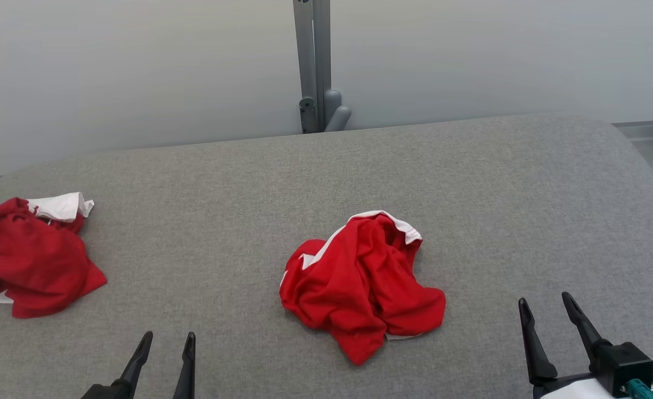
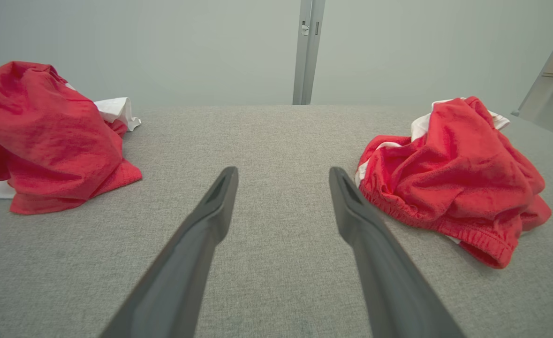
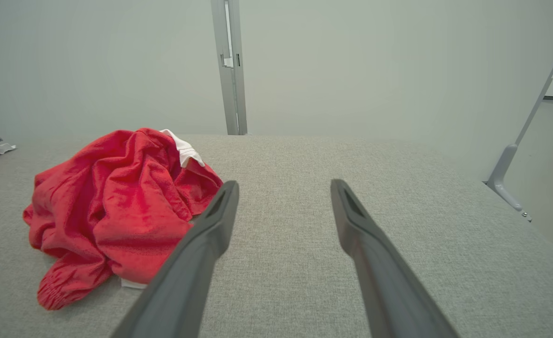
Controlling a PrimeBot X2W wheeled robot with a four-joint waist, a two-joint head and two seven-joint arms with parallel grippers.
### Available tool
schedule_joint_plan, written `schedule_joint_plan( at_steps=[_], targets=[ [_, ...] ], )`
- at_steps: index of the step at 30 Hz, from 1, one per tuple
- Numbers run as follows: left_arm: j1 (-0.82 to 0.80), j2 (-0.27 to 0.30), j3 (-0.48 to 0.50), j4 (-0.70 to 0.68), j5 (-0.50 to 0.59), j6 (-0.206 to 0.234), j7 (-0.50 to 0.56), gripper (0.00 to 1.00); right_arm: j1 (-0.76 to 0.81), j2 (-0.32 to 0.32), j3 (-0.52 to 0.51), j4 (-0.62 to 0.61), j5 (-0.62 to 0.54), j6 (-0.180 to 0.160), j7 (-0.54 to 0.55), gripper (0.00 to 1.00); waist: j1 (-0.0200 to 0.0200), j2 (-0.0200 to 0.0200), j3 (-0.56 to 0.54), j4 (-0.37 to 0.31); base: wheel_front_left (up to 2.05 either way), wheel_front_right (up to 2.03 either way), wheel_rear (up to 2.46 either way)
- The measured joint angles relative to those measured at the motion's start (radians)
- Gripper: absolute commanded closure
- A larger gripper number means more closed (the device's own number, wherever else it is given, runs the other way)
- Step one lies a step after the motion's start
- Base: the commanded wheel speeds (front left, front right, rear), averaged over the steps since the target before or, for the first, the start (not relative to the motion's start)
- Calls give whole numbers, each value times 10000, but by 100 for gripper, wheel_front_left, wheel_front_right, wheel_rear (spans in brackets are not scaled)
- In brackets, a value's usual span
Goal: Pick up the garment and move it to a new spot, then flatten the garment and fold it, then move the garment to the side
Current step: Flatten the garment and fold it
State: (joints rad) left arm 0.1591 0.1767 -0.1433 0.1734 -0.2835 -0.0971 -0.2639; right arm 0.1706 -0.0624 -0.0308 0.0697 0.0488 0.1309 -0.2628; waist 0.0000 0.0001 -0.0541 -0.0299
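A crumpled red garment with white trim lies in a heap near the middle of the grey padded table; it sits at the right of the left wrist view and at the left of the right wrist view. My left gripper stands open at the lower left, to the left of the heap and apart from it, nothing between its fingers. My right gripper stands open at the lower right, to the right of the heap, also holding nothing.
A second crumpled red and white garment lies at the table's left edge. A grey metal post stands behind the table against a pale wall. Bare grey surface spreads across the back and right of the table.
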Motion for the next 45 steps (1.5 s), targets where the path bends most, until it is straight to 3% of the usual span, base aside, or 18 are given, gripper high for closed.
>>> schedule_joint_plan(
  at_steps=[9, 24, 31, 41, 45],
  targets=[
    [-4, -343, 477, 48, 236, -259, 0, 0, 6, 15, -27, 25, -4, 0, 0, 0, 0, 0, 40, 56, 0, 0, 0],
    [-12, -652, 616, 102, 368, -303, 0, 0, -11, 63, 54, 42, -6, 0, 0, 0, 0, 0, 123, 82, 0, 0, 0],
    [-581, -688, -372, 688, 349, -303, 79, 0, -170, 46, 205, -10, 0, 0, 0, 0, 0, 0, 276, -152, 0, 0, 0],
    [-1689, -1248, -2631, 1670, -673, -299, 2132, 0, -360, 46, 362, -92, 19, 0, 0, 0, 0, 0, 525, -932, 0, 0, 0],
    [-1940, -1273, -3591, 2151, -1618, 257, 2966, 0, -457, 52, 382, -100, 33, 0, 0, 0, 1, 0, 647, -1445, 0, 0, 0]
  ],
)
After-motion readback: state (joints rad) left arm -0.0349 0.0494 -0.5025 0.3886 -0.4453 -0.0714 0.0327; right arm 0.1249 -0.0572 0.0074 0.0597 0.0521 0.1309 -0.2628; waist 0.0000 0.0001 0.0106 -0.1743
